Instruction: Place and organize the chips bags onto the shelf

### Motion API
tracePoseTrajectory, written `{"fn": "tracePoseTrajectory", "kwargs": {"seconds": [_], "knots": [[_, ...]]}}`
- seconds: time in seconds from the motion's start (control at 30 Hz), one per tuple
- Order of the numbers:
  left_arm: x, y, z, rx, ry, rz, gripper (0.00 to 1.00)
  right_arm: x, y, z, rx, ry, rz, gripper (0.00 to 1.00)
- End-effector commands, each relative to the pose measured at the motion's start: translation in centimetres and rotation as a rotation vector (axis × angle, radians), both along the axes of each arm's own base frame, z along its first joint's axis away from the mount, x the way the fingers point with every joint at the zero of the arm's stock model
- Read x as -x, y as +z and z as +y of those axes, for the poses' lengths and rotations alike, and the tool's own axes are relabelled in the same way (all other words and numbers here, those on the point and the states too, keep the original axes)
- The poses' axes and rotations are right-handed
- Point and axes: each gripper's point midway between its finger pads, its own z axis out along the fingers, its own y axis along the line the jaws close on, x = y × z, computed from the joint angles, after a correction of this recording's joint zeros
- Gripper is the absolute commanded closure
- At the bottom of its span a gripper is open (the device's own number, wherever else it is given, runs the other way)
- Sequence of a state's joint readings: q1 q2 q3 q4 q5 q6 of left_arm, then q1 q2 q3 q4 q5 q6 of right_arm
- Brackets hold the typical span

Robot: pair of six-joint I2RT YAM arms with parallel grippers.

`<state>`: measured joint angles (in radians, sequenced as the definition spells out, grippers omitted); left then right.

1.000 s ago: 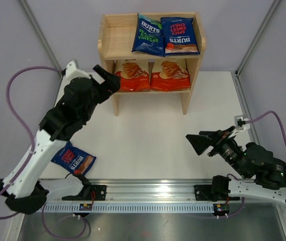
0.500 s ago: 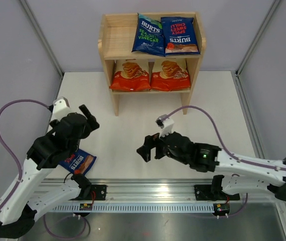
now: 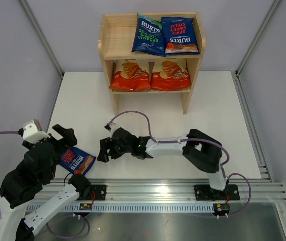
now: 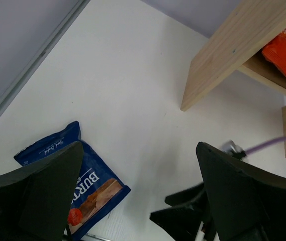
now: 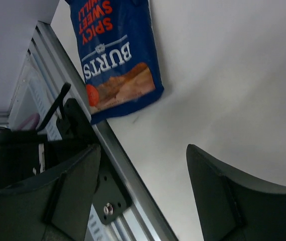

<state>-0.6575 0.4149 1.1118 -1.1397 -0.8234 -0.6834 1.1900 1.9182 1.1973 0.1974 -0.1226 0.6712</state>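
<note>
One dark blue Burts chips bag (image 3: 78, 160) lies flat on the table near the front left edge. It shows in the left wrist view as the Burts bag (image 4: 85, 188), and in the right wrist view as the same bag (image 5: 114, 55). My right gripper (image 3: 104, 149) reaches across, open, just right of it and apart from it; its jaws (image 5: 143, 193) hold nothing. My left gripper (image 3: 64, 136) hangs open over the bag's far left side, fingers (image 4: 45, 193) wide. The wooden shelf (image 3: 110, 41) holds two Burts bags (image 3: 166, 35) on top and two orange cassava bags (image 3: 150, 75) below.
The metal rail (image 3: 153, 193) with both arm bases runs along the table's front edge, close to the bag. The shelf's left side panel (image 4: 231, 57) stands beyond the left gripper. A purple cable (image 3: 133, 114) loops above the right wrist.
My right arm has swung from the right side across to the left, ending beside the loose bag, jaws narrowing slightly. My left arm has drawn back from the shelf to the near left.
</note>
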Motion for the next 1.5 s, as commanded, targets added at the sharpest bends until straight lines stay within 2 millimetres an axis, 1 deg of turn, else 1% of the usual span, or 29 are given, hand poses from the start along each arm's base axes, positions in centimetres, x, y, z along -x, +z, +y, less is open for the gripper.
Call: {"fn": "tracePoseTrajectory", "kwargs": {"seconds": [0.0,0.03,0.07,0.1,0.13,0.2,0.23,0.3,0.33,0.4,0.57,0.6,0.7,0.77,0.8,0.83,0.87,0.93,1.1,1.17,1.2,1.23,1.27,1.3,1.33,1.37,1.4,1.43,1.47], "knots": [[-0.8,0.4,-1.0,-0.048,-0.080,-0.048,0.01,-1.1,2.3,5.4,-0.110,0.087,0.001,0.24],[-0.5,0.4,-0.8,-0.046,-0.081,-0.061,0.01,-1.5,-0.5,5.8,-0.067,0.091,0.034,0.25],[-0.6,0.0,-0.7,-0.070,-0.080,-0.059,0.01,-1.9,-1.2,6.3,-0.061,0.090,0.051,0.30],[-0.6,-0.2,-0.5,-0.080,-0.077,-0.060,0.01,-2.6,-0.7,7.1,-0.081,0.092,0.077,0.31],[-0.5,-0.3,-0.3,-0.083,-0.068,-0.061,0.01,-3.0,-2.4,7.2,-0.056,0.087,0.098,0.33],[-0.5,-0.7,-0.2,-0.097,-0.062,-0.050,0.01,-3.2,-2.7,7.9,-0.056,0.091,0.112,0.34],[-0.5,-1.0,-0.1,-0.102,-0.063,-0.044,0.01,-3.0,-4.0,8.0,-0.038,0.098,0.136,0.36],[-0.5,-1.1,-0.2,-0.104,-0.067,-0.045,0.01,-2.3,-4.0,8.8,-0.054,0.139,0.168,0.39],[-0.5,-1.2,-0.2,-0.105,-0.069,-0.045,0.01,-2.0,-5.2,8.9,-0.044,0.145,0.199,0.40],[-0.6,-1.4,-0.4,-0.096,-0.077,-0.053,0.01,-1.4,-6.1,9.1,-0.049,0.164,0.243,0.46],[-0.8,-1.8,-1.0,-0.079,-0.100,-0.058,0.01,-0.2,-7.7,9.3,-0.058,0.198,0.336,0.57],[-0.8,-1.9,-1.1,-0.079,-0.105,-0.056,0.01,-0.1,-7.9,9.3,-0.059,0.199,0.344,0.61],[-1.0,-2.0,-1.6,-0.076,-0.124,-0.049,0.01,-0.1,-8.0,9.4,-0.070,0.195,0.354,0.63],[-1.0,-2.0,-2.0,-0.071,-0.143,-0.048,0.01,-0.5,-7.6,9.6,-0.098,0.185,0.356,0.70],[-1.1,-2.1,-2.2,-0.073,-0.151,-0.043,0.01,-0.7,-6.9,9.7,-0.121,0.185,0.348,0.74],[-1.0,-2.1,-2.5,-0.071,-0.168,-0.043,0.01,-0.9,-6.4,9.7,-0.138,0.179,0.341,0.86],[-1.0,-2.1,-2.5,-0.072,-0.172,-0.042,0.01,-1.4,-6.2,9.5,-0.154,0.170,0.323,0.90],[-1.0,-2.0,-2.7,-0.067,-0.186,-0.050,0.01,-2.1,-3.8,9.3,-0.204,0.167,0.269,1.00],[-0.9,-1.9,-3.0,-0.059,-0.212,-0.069,0.01,-3.1,0.1,6.4,-0.213,0.185,0.099,1.00],[-0.9,-1.8,-3.7,-0.053,-0.249,-0.071,0.01,-3.4,-0.7,4.4,-0.131,0.192,0.025,1.00],[-0.9,-1.6,-4.0,-0.056,-0.266,-0.076,0.01,-3.7,1.0,3.6,-0.126,0.195,-0.017,1.00],[-0.9,-1.6,-4.7,-0.053,-0.305,-0.075,0.01,-3.4,0.1,2.2,-0.043,0.201,-0.009,1.00],[-0.9,-1.5,-5.1,-0.051,-0.330,-0.078,0.01,-3.6,1.2,1.3,-0.017,0.235,-0.082,1.00],[-0.9,-1.3,-5.6,-0.052,-0.357,-0.086,0.01,-3.6,1.3,0.5,0.023,0.240,-0.104,1.00],[-0.8,-1.2,-6.3,-0.044,-0.396,-0.085,0.01,-3.0,0.4,-1.3,0.115,0.251,-0.084,1.00],[-0.8,-1.1,-6.7,-0.040,-0.412,-0.084,0.01,-3.5,1.7,-2.3,0.143,0.247,-0.141,1.00],[-0.8,-0.9,-6.9,-0.038,-0.423,-0.086,0.01,-3.6,2.0,-3.2,0.182,0.240,-0.152,1.00],[-0.7,-0.8,-7.2,-0.033,-0.438,-0.086,0.01,-3.2,1.5,-5.0,0.258,0.242,-0.133,1.00],[-0.7,-0.7,-7.4,-0.030,-0.447,-0.090,0.01,-3.5,3.3,-5.7,0.267,0.239,-0.184,1.00]]}}
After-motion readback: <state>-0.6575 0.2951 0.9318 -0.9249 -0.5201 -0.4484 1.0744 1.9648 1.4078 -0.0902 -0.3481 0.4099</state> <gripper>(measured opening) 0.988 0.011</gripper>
